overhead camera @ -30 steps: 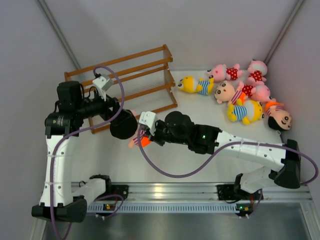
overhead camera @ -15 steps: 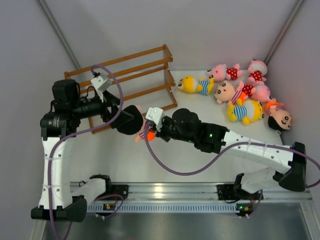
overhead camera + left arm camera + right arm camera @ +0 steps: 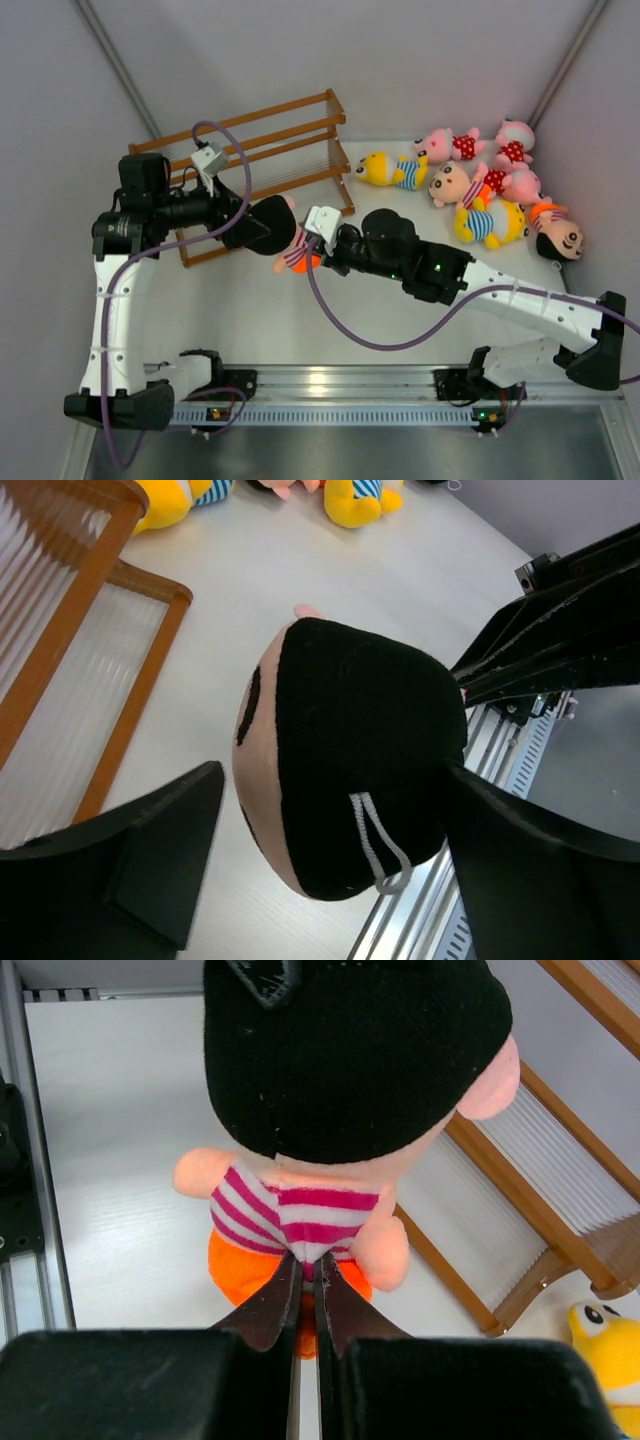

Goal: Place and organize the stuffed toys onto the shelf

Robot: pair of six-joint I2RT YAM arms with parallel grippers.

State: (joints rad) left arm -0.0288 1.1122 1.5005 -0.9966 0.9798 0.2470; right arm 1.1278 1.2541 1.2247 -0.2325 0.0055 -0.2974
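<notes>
Trainee: Shelf (image 3: 133,700) on the left is brown wood rails with thin pale slats between, stepped. Where's our doll against it?

Tech: Just off its low front corner, seemingly held clear of the table (image 3: 300,320). The left gripper (image 3: 333,770) stands wide apart, one finger on either side of the doll's (image 3: 295,1215) head. A sliver of table shows on one side. The other side is black on black, so I cannot tell whether it touches.

Trainee: And the right gripper (image 3: 308,1265)?

Tech: Pinched together on a fold of the striped shirt, just above the orange shorts.

Trainee: How will it handle?

Tech: Light and soft, I'd judge. It has fuzzy black hair, a smooth peach face, and a stuffed round head far bigger than the body. A pinch of fabric lets it swing and droop. The head looks like the better hold: broad, squashy, not slippery, nothing to break. I'd close gently across it and keep clear of the cord loop (image 3: 380,845).

Trainee: The rest?

Tech: The other toys (image 3: 480,190) are mostly heaped at the far right, pink polka-dot, yellow striped and another black-haired one. They lie on the table with the nearest yellow one right beside the shelf's right end.
</notes>
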